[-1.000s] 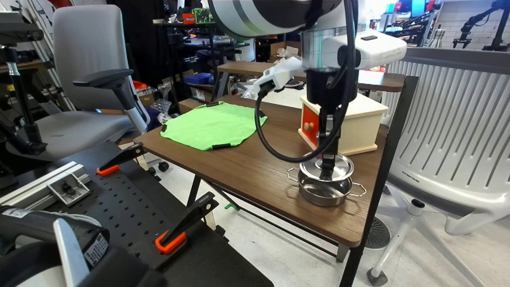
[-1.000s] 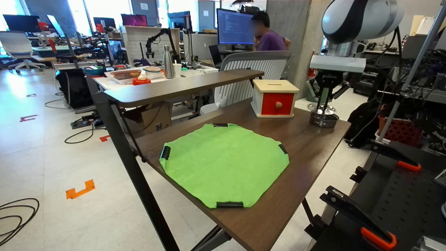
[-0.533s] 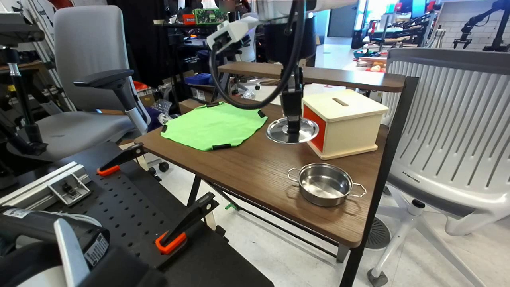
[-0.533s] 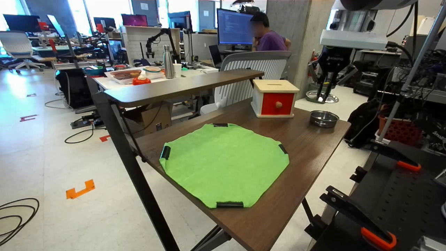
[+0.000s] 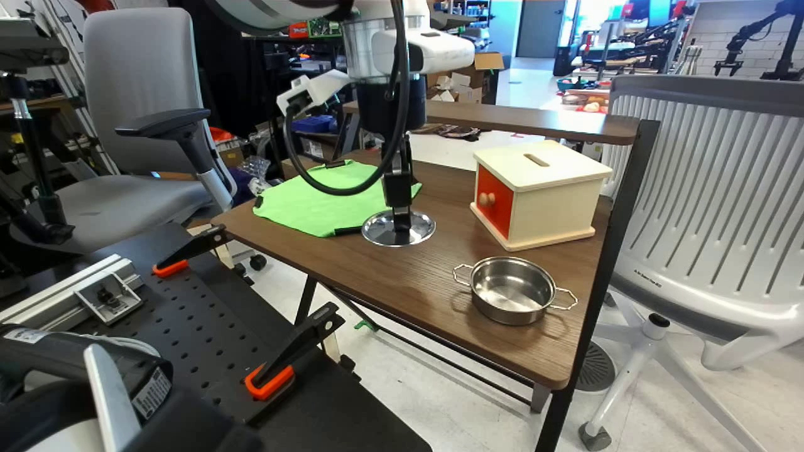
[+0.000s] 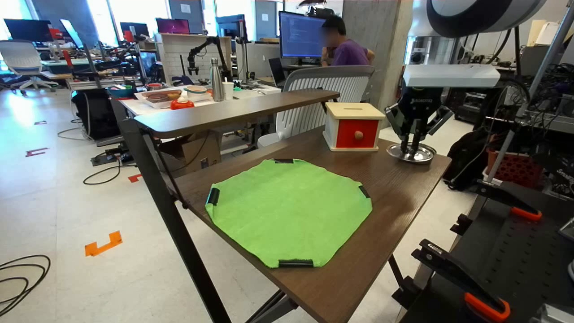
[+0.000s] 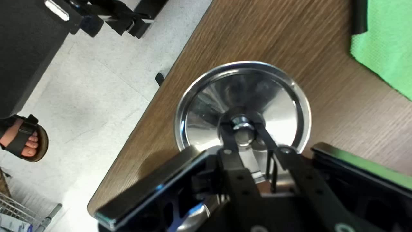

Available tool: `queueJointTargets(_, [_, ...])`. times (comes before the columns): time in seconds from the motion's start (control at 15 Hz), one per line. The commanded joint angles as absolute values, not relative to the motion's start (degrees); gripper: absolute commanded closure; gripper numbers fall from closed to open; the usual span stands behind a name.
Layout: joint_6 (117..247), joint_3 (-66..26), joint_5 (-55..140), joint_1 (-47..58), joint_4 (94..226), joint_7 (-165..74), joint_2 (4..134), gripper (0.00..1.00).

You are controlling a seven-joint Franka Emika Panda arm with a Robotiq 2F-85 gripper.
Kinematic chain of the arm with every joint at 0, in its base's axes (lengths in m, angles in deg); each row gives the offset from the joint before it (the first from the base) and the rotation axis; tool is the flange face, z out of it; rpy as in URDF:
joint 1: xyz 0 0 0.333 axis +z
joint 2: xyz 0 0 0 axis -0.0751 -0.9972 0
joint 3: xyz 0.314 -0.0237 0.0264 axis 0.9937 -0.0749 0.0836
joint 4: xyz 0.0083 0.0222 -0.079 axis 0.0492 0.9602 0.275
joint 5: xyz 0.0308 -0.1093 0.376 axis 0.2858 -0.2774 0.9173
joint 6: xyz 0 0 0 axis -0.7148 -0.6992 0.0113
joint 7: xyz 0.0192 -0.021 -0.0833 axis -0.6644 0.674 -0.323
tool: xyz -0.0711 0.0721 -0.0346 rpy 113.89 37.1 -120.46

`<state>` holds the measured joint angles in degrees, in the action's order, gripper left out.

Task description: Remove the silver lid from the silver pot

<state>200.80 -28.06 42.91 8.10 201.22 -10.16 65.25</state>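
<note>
in an exterior view, gripper [image 5: 401, 221] clamped on silver lid [image 5: 377, 230] at its middle, centre of frame; unclear if lid touches table [image 5: 402, 270]. silver pot [image 5: 506, 314] sits uncovered, lower right of frame.

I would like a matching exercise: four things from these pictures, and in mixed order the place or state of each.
1. round shiny silver metal lid
2. shallow round silver steel pot
3. eight-sided green cloth
4. pale rectangular wooden box

A. spread flat on the brown wood-grain tabletop, black strips at its edges
B. upright, with a round wooden knob on its red front
C. held at its middle by the black two-fingered gripper
D. standing uncovered near a tabletop corner

Right pairs: 1-C; 2-D; 3-A; 4-B
</note>
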Motion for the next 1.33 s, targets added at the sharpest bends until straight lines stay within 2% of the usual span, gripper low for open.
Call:
queueJointTargets(0.0, [200.3,-28.6,41.8,8.4,199.3,-10.7,61.5,0.95])
queueJointTargets(0.87, [203.5,-31.6,41.1,10.3,193.5,-10.0,51.8,0.95])
queueJointTargets(0.93, [203.7,-32.0,41.0,10.7,193.2,-9.7,51.4,0.81])
queueJointTargets(1.0, [203.7,-32.4,41.0,11.1,193.0,-9.6,51.1,0.55])
queueJointTargets(1.07, [203.7,-32.7,41.0,11.4,192.8,-9.6,51.0,0.54])
queueJointTargets(1.27, [202.8,-32.7,41.4,11.7,192.4,-10.1,50.7,0.32])
